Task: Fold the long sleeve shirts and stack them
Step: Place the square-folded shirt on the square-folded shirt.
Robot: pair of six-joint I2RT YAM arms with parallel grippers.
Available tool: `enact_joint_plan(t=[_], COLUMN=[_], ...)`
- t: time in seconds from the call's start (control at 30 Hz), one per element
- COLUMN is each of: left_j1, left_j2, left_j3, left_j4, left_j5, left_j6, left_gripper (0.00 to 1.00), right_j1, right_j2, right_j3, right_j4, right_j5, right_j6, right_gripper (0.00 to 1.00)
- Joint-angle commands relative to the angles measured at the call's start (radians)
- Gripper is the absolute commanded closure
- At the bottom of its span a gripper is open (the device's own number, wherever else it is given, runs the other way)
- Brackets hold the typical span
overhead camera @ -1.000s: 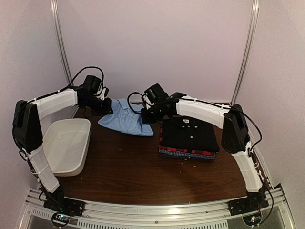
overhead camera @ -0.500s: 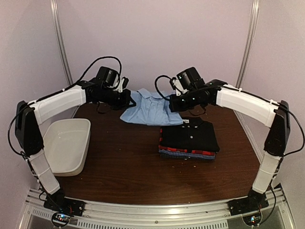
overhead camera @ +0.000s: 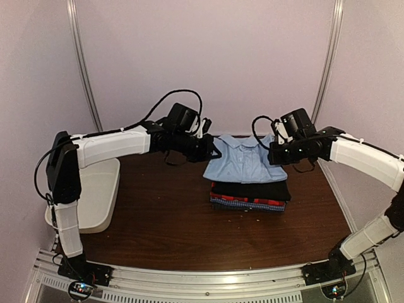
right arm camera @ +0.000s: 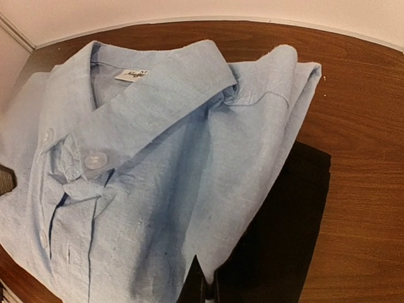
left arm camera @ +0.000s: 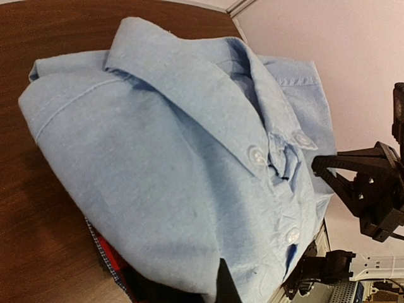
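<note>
One folded light blue shirt (overhead camera: 243,163), collared, buttoned front.

Brown table (overhead camera: 170,221), shirt stack (overhead camera: 249,192), white tub (overhead camera: 104,189).

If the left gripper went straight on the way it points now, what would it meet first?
The light blue shirt: the left gripper pinches its edge, so cloth comes first; farther on, probably the shirt stack or the table.

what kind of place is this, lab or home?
Likely a lab test cell: two arms bolted to an aluminium rail, bare pale walls with metal poles, a table with just a shirt stack and a white tub.
</note>
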Motion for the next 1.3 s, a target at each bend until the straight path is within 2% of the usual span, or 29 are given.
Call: enact_joint_plan(t=[0.0,0.47,0.67,0.8,1.0,1.13,1.27], left_j1=[-0.04,-0.048,-0.048,-0.046,-0.046,-0.042,-0.031], left_j2=[0.045,0.107,0.169,0.177,0.147,0.114,0.108], left_j3=[0.065,0.05,0.027,0.004,-0.017,-0.056,-0.081], left_j4=[0.077,0.076,0.074,0.075,0.052,0.035,0.024], left_j5=[0.04,0.029,0.034,0.015,-0.045,-0.113,-0.132], left_j6=[-0.043,-0.049,-0.048,-0.048,-0.042,-0.027,-0.022], left_gripper=[1.0,1.0,1.0,1.0,0.83,0.75,0.72], right_j1=[-0.043,-0.1,-0.12,-0.129,-0.134,-0.134,-0.134], right_j2=[-0.081,-0.107,-0.107,-0.111,-0.12,-0.132,-0.154], right_j3=[-0.071,-0.183,-0.252,-0.298,-0.306,-0.295,-0.286], right_j4=[0.028,0.051,0.049,0.057,0.047,0.024,0.001], right_j5=[0.04,0.019,0.085,0.084,0.094,0.098,0.086], right_j6=[0.017,0.018,0.026,0.031,0.027,0.021,0.013], right_gripper=[1.0,1.0,0.99,0.89,0.72,0.66,0.64])
